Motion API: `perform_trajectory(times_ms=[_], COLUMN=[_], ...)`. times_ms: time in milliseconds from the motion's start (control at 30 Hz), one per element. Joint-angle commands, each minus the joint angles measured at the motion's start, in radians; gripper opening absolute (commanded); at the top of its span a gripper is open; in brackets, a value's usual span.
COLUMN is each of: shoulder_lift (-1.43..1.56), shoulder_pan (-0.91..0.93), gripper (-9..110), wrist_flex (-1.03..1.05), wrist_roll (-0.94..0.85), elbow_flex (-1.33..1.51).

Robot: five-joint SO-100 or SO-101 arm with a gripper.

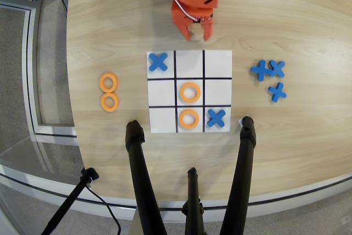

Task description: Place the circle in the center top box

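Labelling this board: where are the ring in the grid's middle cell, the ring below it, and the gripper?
middle ring (183, 92): overhead view, its left band.
lower ring (182, 119): overhead view, left band.
gripper (198, 33): overhead view, between fingertips.

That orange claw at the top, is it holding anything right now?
Gripper: holds nothing, fingers slightly apart, parked above the grid.

Orange circle (188, 119), white black-lined grid (218, 92)

grid (217, 78) lies open from above; tripod legs (137, 163) crowd its lower edge.
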Motion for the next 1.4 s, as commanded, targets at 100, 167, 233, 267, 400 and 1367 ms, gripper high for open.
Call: perform_trajectory(times_ms=[100, 167, 233, 267, 400, 1367], shoulder_lift=[0.021, 0.021, 0.021, 0.021, 0.023, 0.058], shoulder_pan=[0.005, 0.011, 0.041, 0.078, 0.391, 1.594], gripper=[0, 0, 0, 0, 0, 0], wrist_flex=[0.034, 0.04, 0.046, 0.046, 0.052, 0.077], wrist_roll=[-0.009, -0.009, -0.009, -0.009, -0.008, -0.114], elbow_flex=[0.055, 0.055, 0.055, 0.055, 0.055, 0.057])
